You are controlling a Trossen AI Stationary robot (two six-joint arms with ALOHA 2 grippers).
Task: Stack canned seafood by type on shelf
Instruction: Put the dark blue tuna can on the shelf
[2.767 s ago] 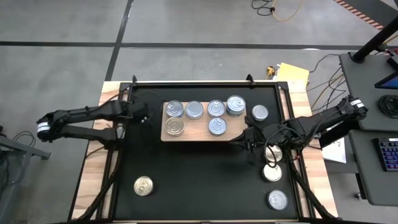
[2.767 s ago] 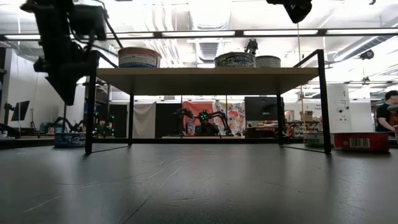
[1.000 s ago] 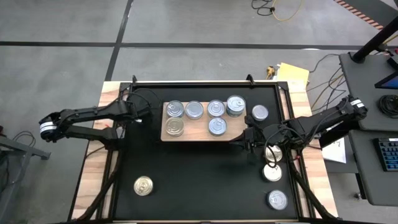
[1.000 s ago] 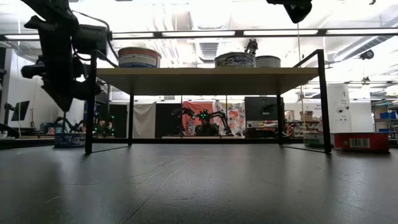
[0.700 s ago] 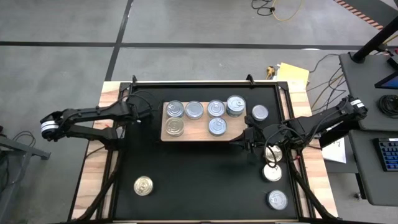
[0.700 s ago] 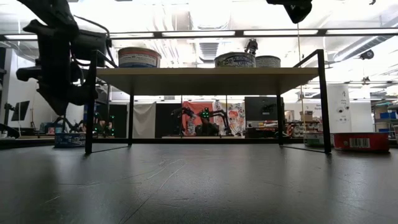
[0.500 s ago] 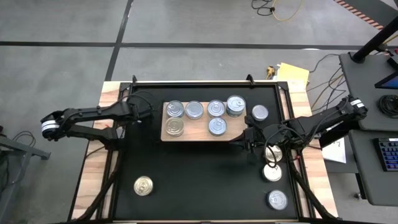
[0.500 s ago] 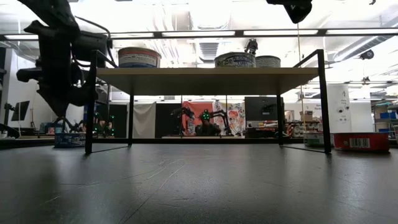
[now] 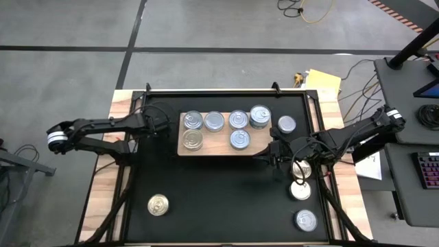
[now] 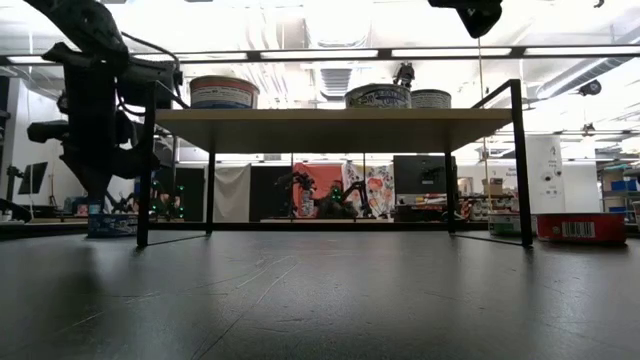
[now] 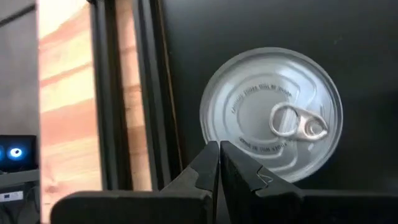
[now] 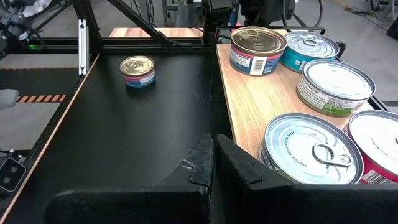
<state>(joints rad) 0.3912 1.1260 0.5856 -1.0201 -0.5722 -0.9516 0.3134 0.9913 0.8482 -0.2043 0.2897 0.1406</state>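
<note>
Left gripper (image 11: 219,148): fingers clenched together, grasping nothing. A silver pull-tab tin (image 11: 272,117) lies flat on the black mat just beyond the fingertips and slightly to one side, lid up. Being round, it offers no long axis to align with. The high view does not show this tin clear of the arm.

Right gripper (image 9: 269,155): clenched and empty, waiting just off the near corner of the shelf (image 9: 216,144), which carries seven tins.

Judgement: the left arm is the nearer, and its fingers must part before descending.
</note>
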